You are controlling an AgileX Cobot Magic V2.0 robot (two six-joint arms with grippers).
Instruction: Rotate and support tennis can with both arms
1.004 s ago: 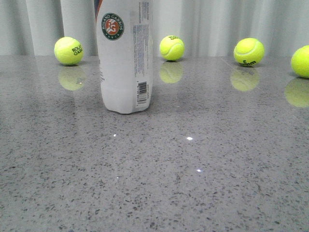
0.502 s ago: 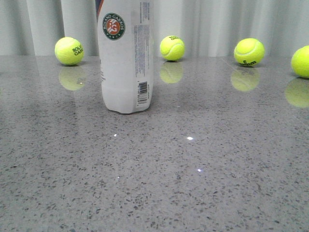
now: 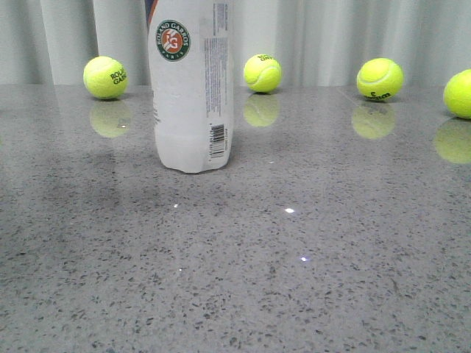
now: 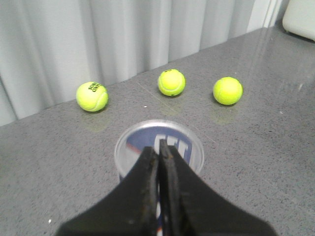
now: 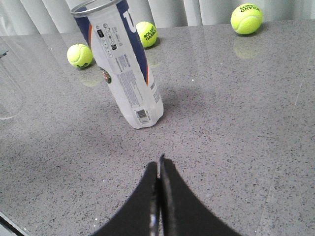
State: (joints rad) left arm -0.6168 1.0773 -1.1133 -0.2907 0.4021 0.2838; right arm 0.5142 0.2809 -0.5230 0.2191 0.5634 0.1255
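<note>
The tennis can [image 3: 191, 88] stands upright on the grey stone table, left of centre in the front view, its top cut off by the frame. Its Roland Garros emblem and barcode face the camera. No gripper shows in the front view. My left gripper [image 4: 158, 150] is shut and empty, directly above the can's open top [image 4: 159, 147]. My right gripper [image 5: 159, 164] is shut and empty, above bare table short of the can [image 5: 123, 64], which is apart from it.
Several yellow tennis balls lie along the back of the table by a pale curtain: one [image 3: 105, 77] left of the can, one [image 3: 262, 72] just right of it, one [image 3: 379, 79] further right, one [image 3: 459, 93] at the right edge. A clear object [image 5: 7, 93] shows in the right wrist view.
The can has not shifted and its label has not turned. The balls have not moved.
</note>
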